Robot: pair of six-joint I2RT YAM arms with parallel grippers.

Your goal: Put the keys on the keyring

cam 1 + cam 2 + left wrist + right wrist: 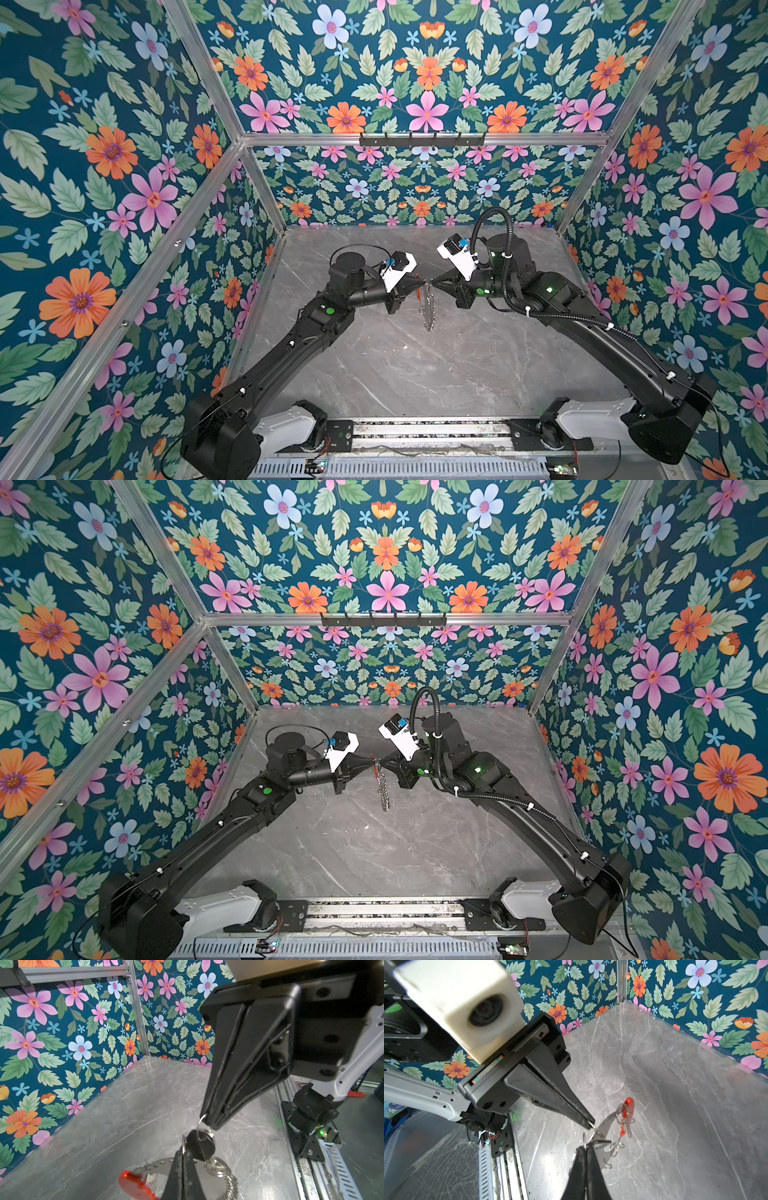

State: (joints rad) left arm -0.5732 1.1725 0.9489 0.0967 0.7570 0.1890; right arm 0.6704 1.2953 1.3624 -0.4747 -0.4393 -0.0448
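Left end effector [184, 1154] clamps the keyring [154, 1166]; right end effector [214, 1123], beside it, pinches the black key [204, 1146] by its ring. Steady the keyring first, then thread gently.

Left hand [365, 764] and right hand [386, 763] meet tip-to-tip where the keyring [384, 789] dangles over the table [374, 854].

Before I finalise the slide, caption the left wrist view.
Mid-air threading: right end effector holds the black key beside the keyring clamped by left end effector, over the grey table.
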